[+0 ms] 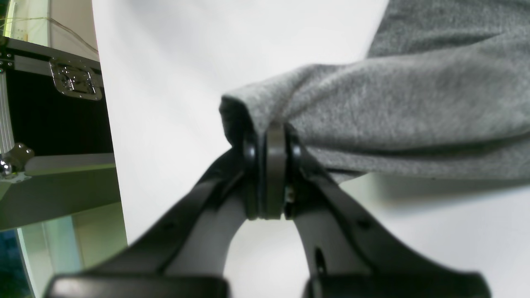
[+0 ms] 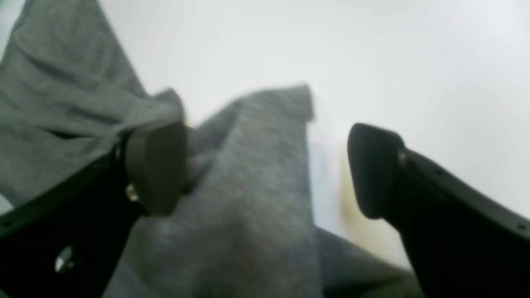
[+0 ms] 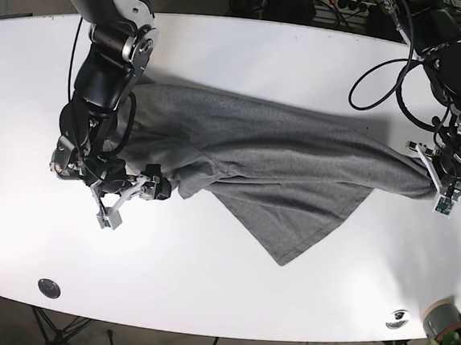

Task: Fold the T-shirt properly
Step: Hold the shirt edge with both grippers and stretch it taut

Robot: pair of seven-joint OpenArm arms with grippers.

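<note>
A grey T-shirt (image 3: 280,157) lies stretched sideways across the white table (image 3: 249,53), with a pointed flap hanging toward the front. At the shirt's right end in the base view, my left gripper (image 3: 436,189) is shut on a bunched edge. The left wrist view shows the same pinch, the left gripper (image 1: 273,134) closed over a fold of T-shirt (image 1: 405,103) held well above the table. My right gripper (image 3: 152,187) sits at the shirt's left front corner. In the right wrist view the right gripper (image 2: 265,169) is open, and the T-shirt (image 2: 248,198) drapes between its fingers against the left pad (image 2: 155,165).
A black case (image 1: 58,116) with metal latches stands beyond the table edge in the left wrist view. A grey cup (image 3: 442,318) and a plant sit off the front right corner. Two round metal fittings (image 3: 48,287) (image 3: 398,318) lie near the front edge. Cables (image 3: 376,80) loop at the back right.
</note>
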